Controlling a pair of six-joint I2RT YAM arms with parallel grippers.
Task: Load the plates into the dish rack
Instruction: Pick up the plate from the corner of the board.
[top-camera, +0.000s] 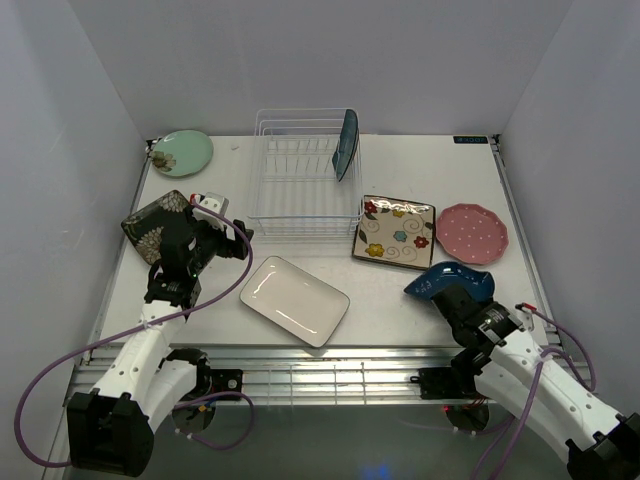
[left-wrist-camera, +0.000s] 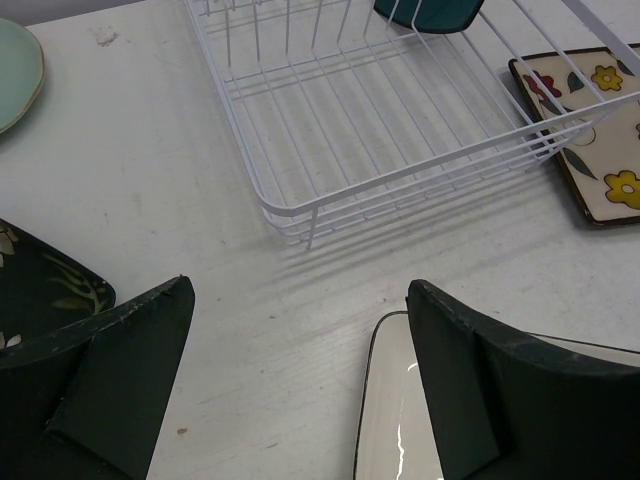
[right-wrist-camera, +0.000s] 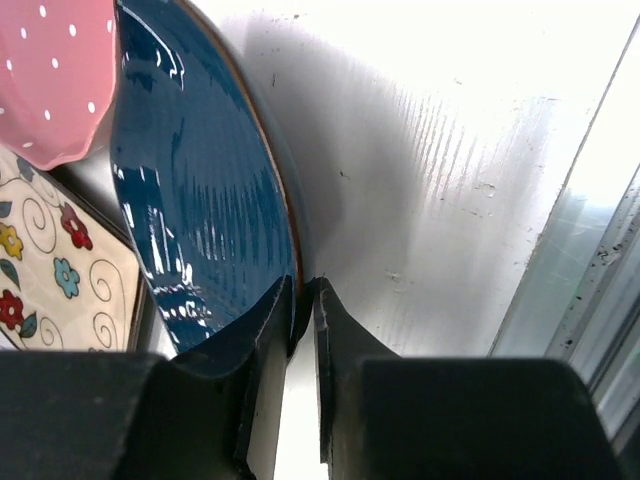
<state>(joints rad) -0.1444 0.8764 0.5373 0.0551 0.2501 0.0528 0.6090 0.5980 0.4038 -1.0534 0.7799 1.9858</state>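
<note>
The white wire dish rack (top-camera: 300, 215) stands at the back centre with a teal square plate (top-camera: 345, 143) upright at its right end. My right gripper (top-camera: 452, 298) is shut on the rim of the dark blue plate (top-camera: 448, 281), which is tilted up off the table (right-wrist-camera: 190, 180). My left gripper (top-camera: 222, 228) is open and empty between the dark floral plate (top-camera: 150, 222) and the white rectangular plate (top-camera: 294, 300), just in front of the rack's near left corner (left-wrist-camera: 300, 215). The pale green plate (top-camera: 182, 152), patterned square plate (top-camera: 394, 232) and pink plate (top-camera: 472, 233) lie flat.
White walls close in the left, right and back of the table (top-camera: 440, 170). A metal rail runs along the near edge (top-camera: 330, 365). Purple cables loop beside both arms.
</note>
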